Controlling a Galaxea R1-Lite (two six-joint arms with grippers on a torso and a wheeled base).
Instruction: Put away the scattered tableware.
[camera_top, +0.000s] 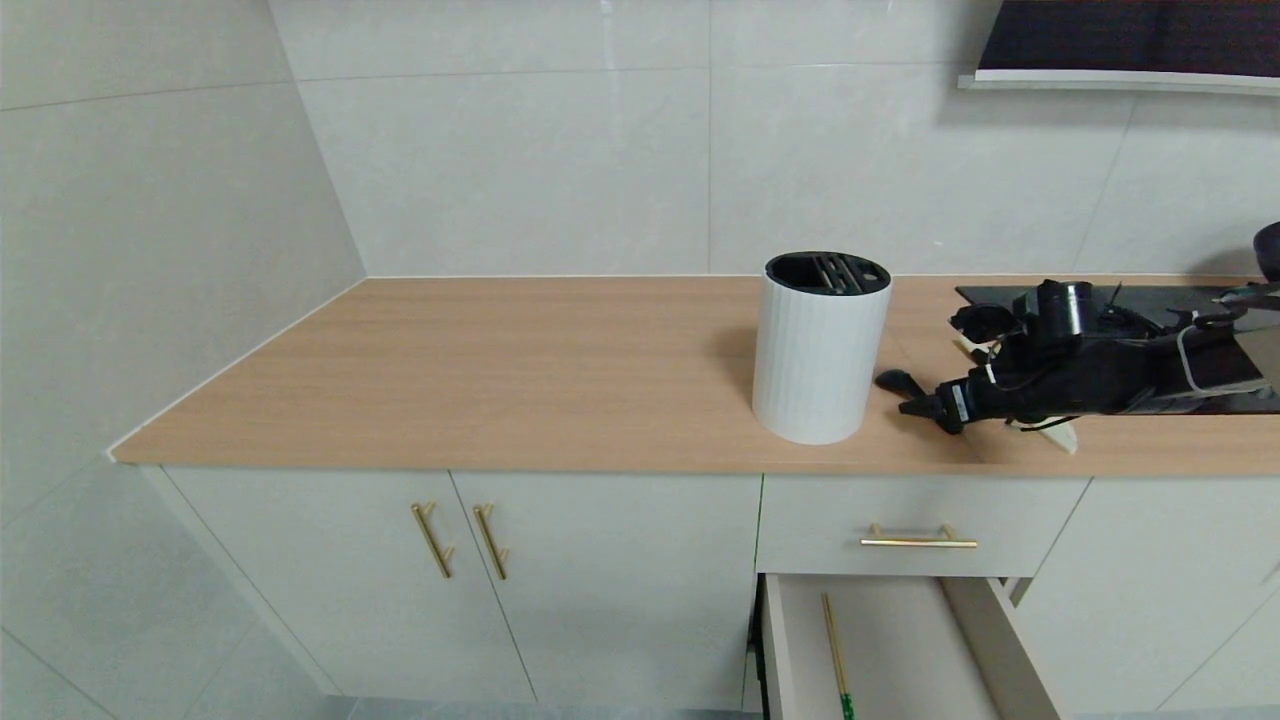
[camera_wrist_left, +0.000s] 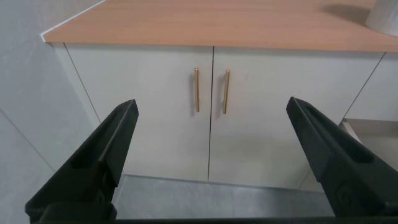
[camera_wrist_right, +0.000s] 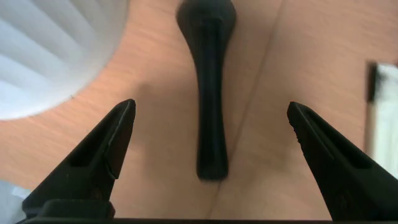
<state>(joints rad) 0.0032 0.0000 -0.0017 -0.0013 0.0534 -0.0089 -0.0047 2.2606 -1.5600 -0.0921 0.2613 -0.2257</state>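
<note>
The ribbed matt holder (camera_top: 820, 360) sits on a smooth wood-grain counter (camera_top: 500, 370).

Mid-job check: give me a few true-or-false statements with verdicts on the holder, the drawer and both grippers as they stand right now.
1. The white ribbed cylindrical holder stands upright on the wooden counter. True.
2. The right gripper is shut on the black utensil handle. False: its fingers are open on either side of the handle, which lies on the counter.
3. The lower drawer is open, with a thin yellowish stick with a green end lying in it. True.
4. The left gripper holds a spoon. False: it is open and empty, facing the white cabinet doors.
5. Utensils stick up out of the holder. False: nothing rises above its black slotted top.
</note>
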